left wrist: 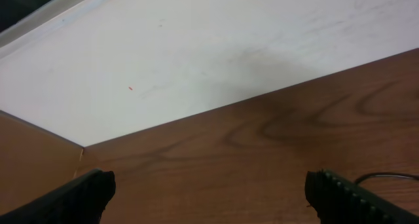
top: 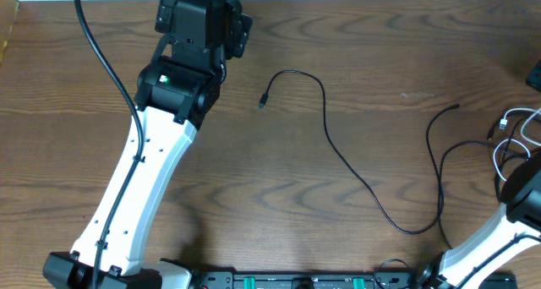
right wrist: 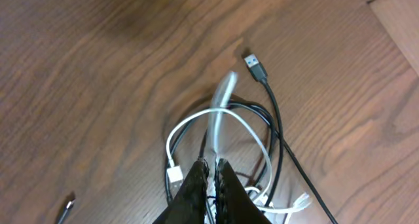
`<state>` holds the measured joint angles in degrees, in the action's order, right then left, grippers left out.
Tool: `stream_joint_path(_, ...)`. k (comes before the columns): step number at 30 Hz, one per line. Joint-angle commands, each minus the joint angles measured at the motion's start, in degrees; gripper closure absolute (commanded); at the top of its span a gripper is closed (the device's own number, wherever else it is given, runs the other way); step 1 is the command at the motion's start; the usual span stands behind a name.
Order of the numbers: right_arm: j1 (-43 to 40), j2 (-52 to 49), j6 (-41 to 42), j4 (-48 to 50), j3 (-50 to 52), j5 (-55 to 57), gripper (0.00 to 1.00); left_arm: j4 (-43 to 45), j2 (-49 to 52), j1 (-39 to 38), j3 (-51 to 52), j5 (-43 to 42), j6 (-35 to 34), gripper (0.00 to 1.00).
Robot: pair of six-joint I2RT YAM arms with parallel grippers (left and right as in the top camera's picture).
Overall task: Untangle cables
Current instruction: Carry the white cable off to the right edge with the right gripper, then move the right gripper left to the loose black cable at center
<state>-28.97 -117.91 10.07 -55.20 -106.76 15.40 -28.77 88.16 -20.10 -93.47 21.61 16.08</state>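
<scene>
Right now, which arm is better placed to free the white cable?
Right. The right end effector is shut on the white cable over the black cables; the left end effector stands open, far from them.

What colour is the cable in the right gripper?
White cable, pinched in the right gripper; clearest in the right wrist view.

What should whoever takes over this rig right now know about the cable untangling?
Left pincer: open, empty, away from the cables.
Right pincer: shut on the white cable, holding a strand up out of the tangle.
Done: one black cable lies spread out in the middle of the table.
Left: white and black loops in the tangle need separating.
</scene>
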Motion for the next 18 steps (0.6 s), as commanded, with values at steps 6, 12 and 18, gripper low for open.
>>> stream_joint_path(6,-0.59,-1.16,-2.01,-0.96,-2.62,1.18,0.46,-0.35,-1.27,-0.13,-0.5,-0.2,-0.96,0.02)
stream_joint_path(12,-0.02,-1.14,-2.56,-1.81,-2.64,-1.68,0.21,-0.37,-1.27,-0.13,-0.5,-0.2,-0.96,0.02)
stream_joint_path(18,3.96,-1.14,-4.22,-4.2,-2.73,-5.95,0.2,-0.39,-1.27,-0.13,-0.5,-0.2,-0.96,0.02)
